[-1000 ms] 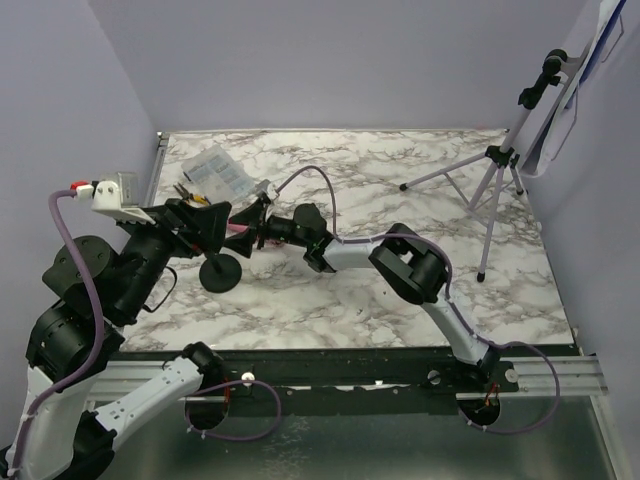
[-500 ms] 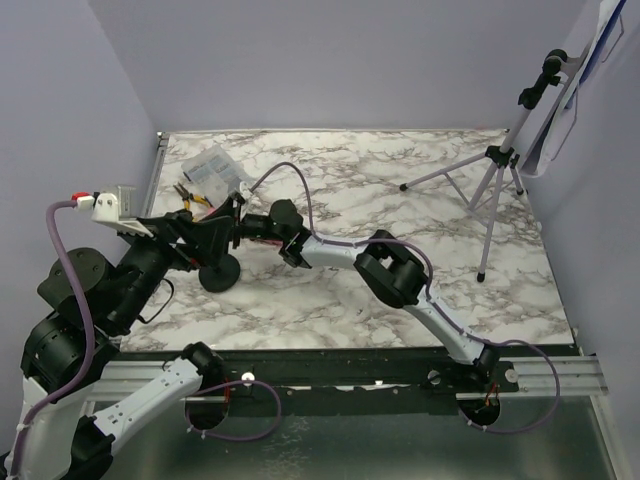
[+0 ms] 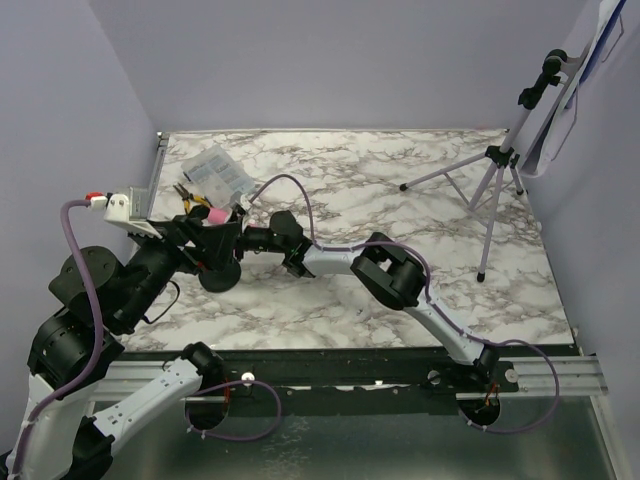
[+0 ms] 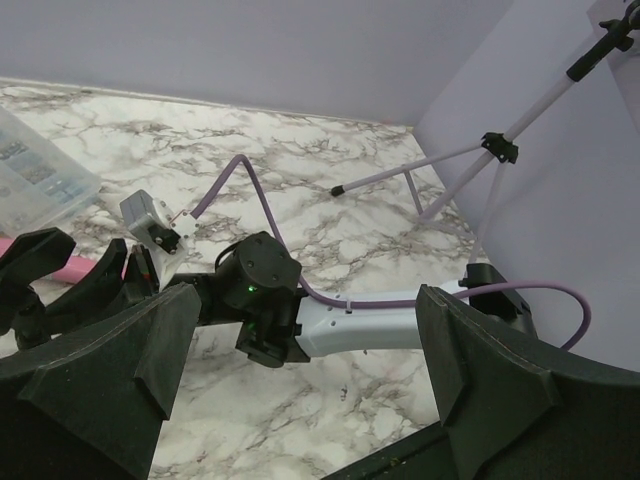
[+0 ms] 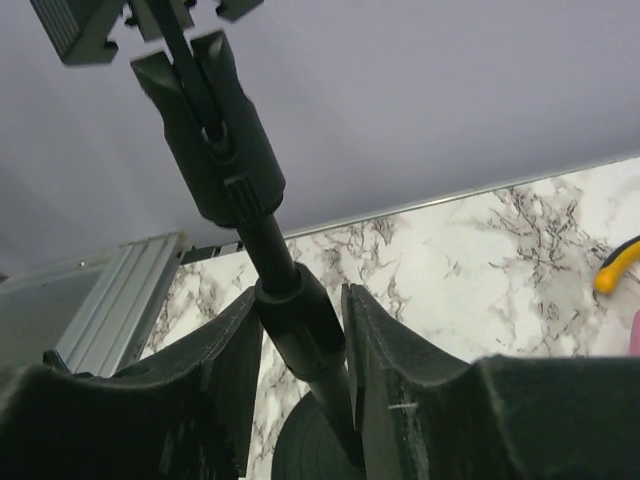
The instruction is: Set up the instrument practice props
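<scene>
Step in hand was the mic stand (image 5: 270, 240), left-centre of the top view near the pink mic (image 3: 213, 216): my R gripper (image 5: 300, 300), abt a third open, hugged its stem w/ both pads seemingly touching; next I'd need a firm squeeze, then an upright lift.

From above, the left gripper (image 3: 210, 245) hides part of the base of the small black mic stand (image 3: 222, 278) and most of the pink microphone (image 3: 214, 215), while the picture's right edge cuts off the lavender music-stand desk (image 3: 556, 118) and the sheet-music pages (image 3: 612, 25) at far right.
</scene>
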